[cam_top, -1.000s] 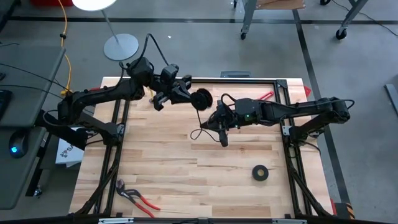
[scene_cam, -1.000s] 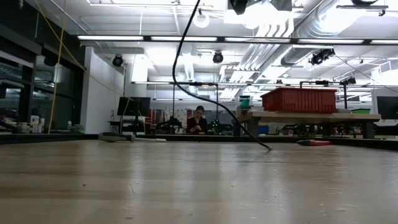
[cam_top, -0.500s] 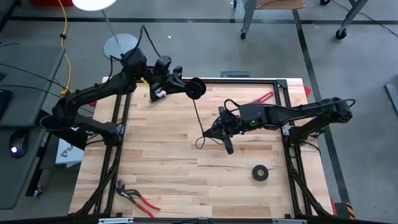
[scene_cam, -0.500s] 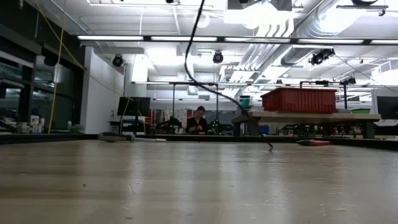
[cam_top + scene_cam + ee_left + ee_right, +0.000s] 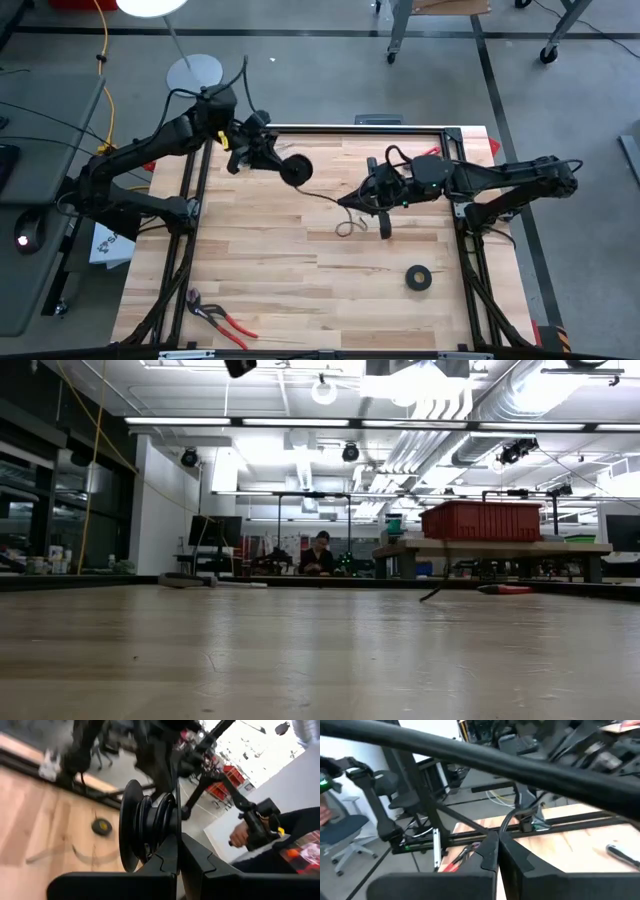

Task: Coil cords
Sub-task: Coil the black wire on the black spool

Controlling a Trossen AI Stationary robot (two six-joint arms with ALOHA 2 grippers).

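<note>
Cord strung between both arms, mid-air over table

L gripper [image 5: 285, 165] clamped on cord's [image 5: 322, 197] coiled end, R gripper [image 5: 352, 201] pinched on its thin run; tail loop below, grip points blurred in wrist views.

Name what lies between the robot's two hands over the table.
In the high view, a thin stretch of black cord runs from the spool in the left hand to the right hand, above bare table.
</note>
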